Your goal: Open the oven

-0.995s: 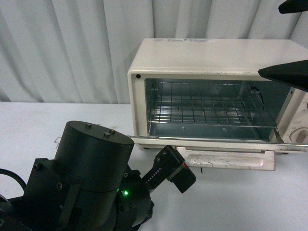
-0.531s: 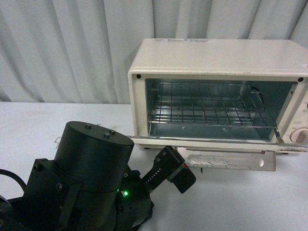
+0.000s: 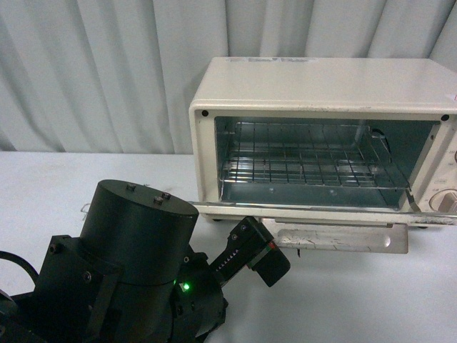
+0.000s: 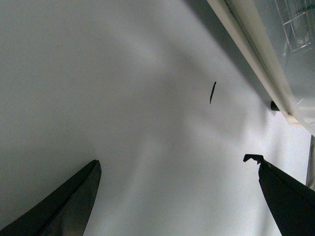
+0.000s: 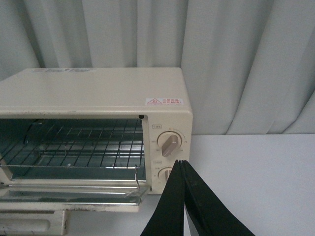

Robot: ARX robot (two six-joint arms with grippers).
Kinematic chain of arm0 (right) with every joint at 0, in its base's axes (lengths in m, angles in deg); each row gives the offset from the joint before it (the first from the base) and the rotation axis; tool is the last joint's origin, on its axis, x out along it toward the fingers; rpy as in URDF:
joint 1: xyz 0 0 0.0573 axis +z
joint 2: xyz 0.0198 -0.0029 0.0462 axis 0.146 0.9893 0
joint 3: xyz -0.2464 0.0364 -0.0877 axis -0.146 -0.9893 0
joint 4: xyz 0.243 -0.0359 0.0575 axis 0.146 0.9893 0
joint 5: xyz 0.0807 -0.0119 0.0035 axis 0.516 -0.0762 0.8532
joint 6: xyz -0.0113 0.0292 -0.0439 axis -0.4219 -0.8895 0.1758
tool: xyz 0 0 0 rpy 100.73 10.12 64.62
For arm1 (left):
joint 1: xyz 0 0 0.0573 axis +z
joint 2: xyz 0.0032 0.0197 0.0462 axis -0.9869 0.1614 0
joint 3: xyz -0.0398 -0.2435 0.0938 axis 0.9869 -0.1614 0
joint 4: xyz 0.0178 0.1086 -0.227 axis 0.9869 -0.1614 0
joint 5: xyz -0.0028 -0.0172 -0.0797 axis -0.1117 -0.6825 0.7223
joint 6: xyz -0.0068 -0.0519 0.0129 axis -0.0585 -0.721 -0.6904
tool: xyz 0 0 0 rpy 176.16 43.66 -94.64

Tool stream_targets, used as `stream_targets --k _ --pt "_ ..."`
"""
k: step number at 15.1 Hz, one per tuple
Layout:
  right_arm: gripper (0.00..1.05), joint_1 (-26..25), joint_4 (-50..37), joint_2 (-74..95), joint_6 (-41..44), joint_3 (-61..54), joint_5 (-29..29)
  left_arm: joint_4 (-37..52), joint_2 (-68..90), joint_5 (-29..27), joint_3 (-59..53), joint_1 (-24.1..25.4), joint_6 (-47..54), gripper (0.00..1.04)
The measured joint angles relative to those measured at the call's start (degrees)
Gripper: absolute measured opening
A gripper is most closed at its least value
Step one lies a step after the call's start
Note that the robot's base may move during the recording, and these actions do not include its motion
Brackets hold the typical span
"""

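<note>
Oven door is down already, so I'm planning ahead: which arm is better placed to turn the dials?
Right, probably. The right gripper, shut, points toward the dials on the oven; the left gripper hangs open over the table.

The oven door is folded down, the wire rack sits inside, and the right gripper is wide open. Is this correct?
Not fully. The right gripper is shut, its two fingers pressed together, as the right wrist view shows. The rest holds: the oven has its door folded down, and the wire rack sits inside.
</note>
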Motion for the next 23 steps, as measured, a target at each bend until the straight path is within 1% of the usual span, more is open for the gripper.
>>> stream_targets --k 2,3,5,7,12,16,21,22,23 --pt "0.02 0.0 1.16 -2.19 -0.02 -0.76 0.0 0.0 0.0 0.0 0.0 0.0 0.0 0.98" --pt "0.02 0.0 -2.32 -1.95 -0.04 -2.1 0.0 0.0 0.0 0.0 0.0 0.0 0.02 0.98" --pt "0.02 0.0 2.38 -4.44 -0.07 -3.13 0.04 0.0 0.0 0.09 0.0 0.0 0.0 0.98" --pt "0.02 0.0 7.08 -11.61 -0.09 -3.15 0.02 -0.02 0.0 0.02 0.0 0.0 0.0 0.98" --pt "0.02 0.0 18.08 -22.34 -0.09 -3.15 0.02 -0.02 0.0 0.07 0.0 0.0 0.02 0.98" --pt "0.02 0.0 23.06 -27.5 -0.09 -3.15 0.02 -0.02 0.0 0.04 0.0 0.0 0.0 0.98" --pt "0.02 0.0 27.04 -31.34 -0.09 -3.15 0.02 -0.02 0.0 0.04 0.0 0.0 0.02 0.98" --pt "0.02 0.0 35.78 -37.05 -0.09 -3.13 0.15 0.0 0.0 0.09 0.0 0.0 0.02 0.98" --pt "0.02 0.0 36.41 -40.48 -0.09 -3.13 0.15 -0.02 0.0 0.2 0.0 0.02 0.0 0.98"
